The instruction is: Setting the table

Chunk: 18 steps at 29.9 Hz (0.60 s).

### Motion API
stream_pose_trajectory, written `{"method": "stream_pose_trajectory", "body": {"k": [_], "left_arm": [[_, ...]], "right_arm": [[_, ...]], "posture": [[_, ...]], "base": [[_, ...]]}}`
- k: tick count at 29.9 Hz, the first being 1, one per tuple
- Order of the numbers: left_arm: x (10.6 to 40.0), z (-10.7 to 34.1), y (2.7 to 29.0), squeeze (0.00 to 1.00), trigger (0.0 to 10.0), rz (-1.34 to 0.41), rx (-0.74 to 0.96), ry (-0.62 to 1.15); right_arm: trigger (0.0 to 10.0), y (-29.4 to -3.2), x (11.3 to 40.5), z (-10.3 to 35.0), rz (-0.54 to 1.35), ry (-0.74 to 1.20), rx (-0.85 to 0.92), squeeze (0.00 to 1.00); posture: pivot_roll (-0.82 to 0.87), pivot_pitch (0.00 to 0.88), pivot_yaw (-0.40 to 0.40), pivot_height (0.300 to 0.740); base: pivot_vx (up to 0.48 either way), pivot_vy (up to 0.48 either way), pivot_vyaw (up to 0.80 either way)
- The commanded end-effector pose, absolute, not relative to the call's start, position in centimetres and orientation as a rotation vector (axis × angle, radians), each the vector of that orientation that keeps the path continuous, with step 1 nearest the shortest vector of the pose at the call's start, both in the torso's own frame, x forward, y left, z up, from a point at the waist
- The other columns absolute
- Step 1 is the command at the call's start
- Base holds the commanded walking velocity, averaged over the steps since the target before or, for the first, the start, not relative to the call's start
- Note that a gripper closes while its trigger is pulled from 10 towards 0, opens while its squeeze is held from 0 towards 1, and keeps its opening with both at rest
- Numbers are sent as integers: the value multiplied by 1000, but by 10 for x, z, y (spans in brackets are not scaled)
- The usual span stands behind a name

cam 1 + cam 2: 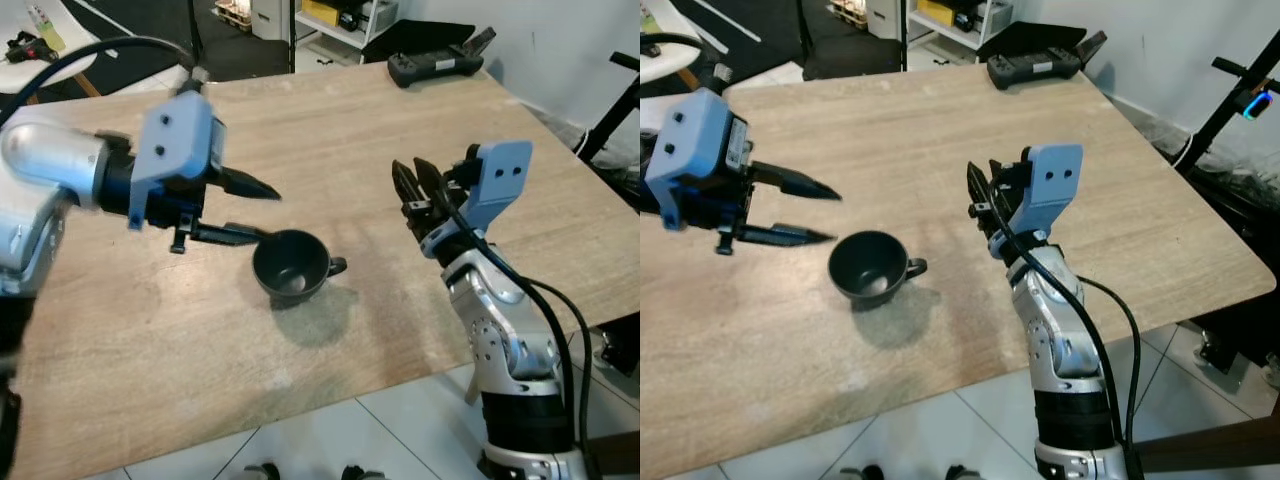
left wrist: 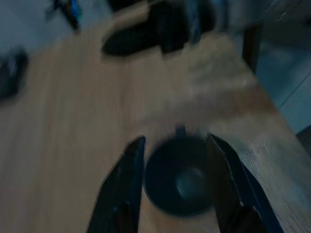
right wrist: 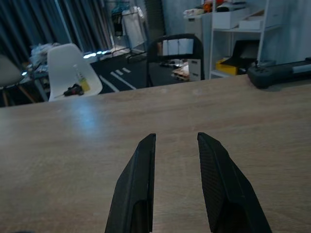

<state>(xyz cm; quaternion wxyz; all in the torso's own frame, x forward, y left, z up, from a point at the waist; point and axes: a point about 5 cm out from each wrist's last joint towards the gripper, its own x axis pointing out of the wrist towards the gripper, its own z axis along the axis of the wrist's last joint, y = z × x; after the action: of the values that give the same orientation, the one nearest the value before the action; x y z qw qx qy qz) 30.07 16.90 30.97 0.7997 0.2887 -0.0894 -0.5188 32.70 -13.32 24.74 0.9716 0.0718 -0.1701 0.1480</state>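
Left gripper (image 1: 262,212) beside cup (image 1: 291,264) (unlabelled)

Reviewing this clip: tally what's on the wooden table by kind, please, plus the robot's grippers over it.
Dark cups: 1, the cup on the table
Black handheld controllers: 1, the controller at the far edge
Grippers: 2, the left gripper open beside the cup, the right gripper open and holding nothing
Total: 4

You see a dark charcoal cup (image 1: 291,264) just past the left gripper's (image 1: 262,213) black fingers (image 1: 250,184), on a pale wood-grain surface (image 1: 330,140). The right gripper (image 1: 414,190) has black fingers too, and both wrists wear light blue housings on silver arms.
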Motion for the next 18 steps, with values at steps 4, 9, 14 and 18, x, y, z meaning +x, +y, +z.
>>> {"method": "stream_pose_trajectory", "body": {"k": [4, 9, 14, 18], "left_arm": [[308, 287, 178, 0, 10000, -664, 384, -228], [308, 281, 179, 0, 10000, -485, 285, -265], [304, 262, 183, 0, 10000, -162, 136, -261], [304, 251, 181, 0, 10000, -90, 109, -234]], "right_arm": [[10000, -143, 328, 243, 243, -338, 188, 0], [10000, -147, 329, 244, 224, -343, 190, 0], [10000, -152, 329, 242, 188, -344, 188, 0], [10000, -153, 329, 239, 179, -337, 188, 0]], "posture": [[124, 158, 25, 740], [118, 157, 21, 740], [111, 151, 24, 740], [109, 149, 25, 740]], "base": [[0, 0, 0], [0, 0, 0], [0, 0, 0], [0, 0, 0]]}}
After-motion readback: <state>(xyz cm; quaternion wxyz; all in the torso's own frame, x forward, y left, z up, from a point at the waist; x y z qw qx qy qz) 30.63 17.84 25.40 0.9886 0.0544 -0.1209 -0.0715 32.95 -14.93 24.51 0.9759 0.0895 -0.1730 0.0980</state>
